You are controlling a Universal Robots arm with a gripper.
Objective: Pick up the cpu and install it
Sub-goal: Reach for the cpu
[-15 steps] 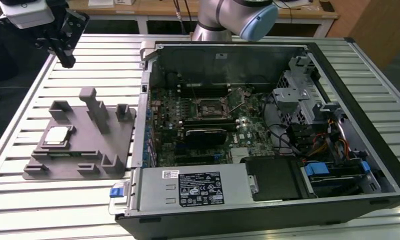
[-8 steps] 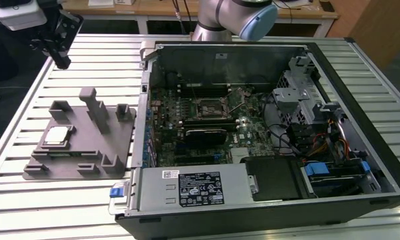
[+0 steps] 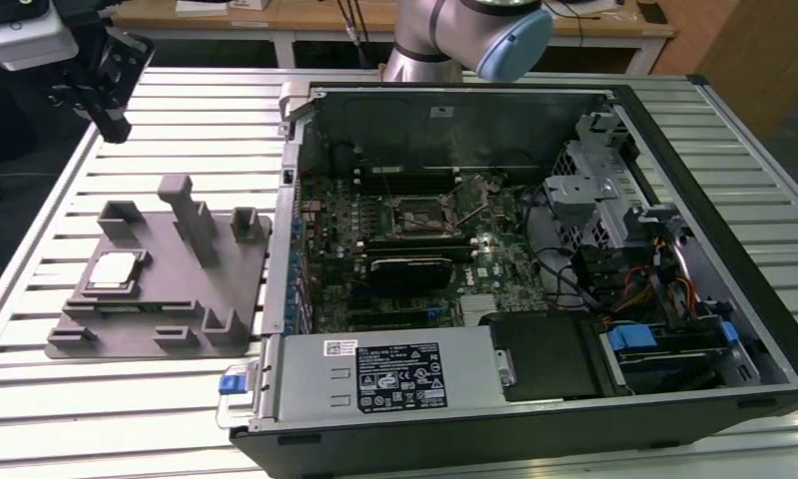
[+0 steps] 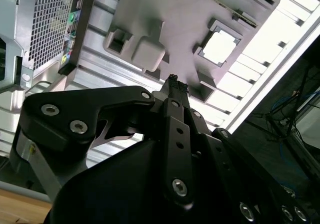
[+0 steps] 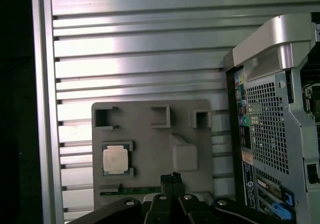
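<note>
The gripper (image 3: 112,125) hung clenched and empty, well apart from the cpu (image 3: 116,271), which lay in the fixture (image 3: 173,299) at the exterior view's left. Coming down closed like this, it could probably knock the cpu or strike a post (image 3: 176,195).

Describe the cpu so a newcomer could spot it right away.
To the exterior view's left of the open computer case lies a grey fixture plate with upright posts. The cpu sits in a pocket on the side away from the case, the only flat silvery square among grey plastic blocks.

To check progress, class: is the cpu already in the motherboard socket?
No, the cpu lies on the grey fixture plate, outside the computer case.
</note>
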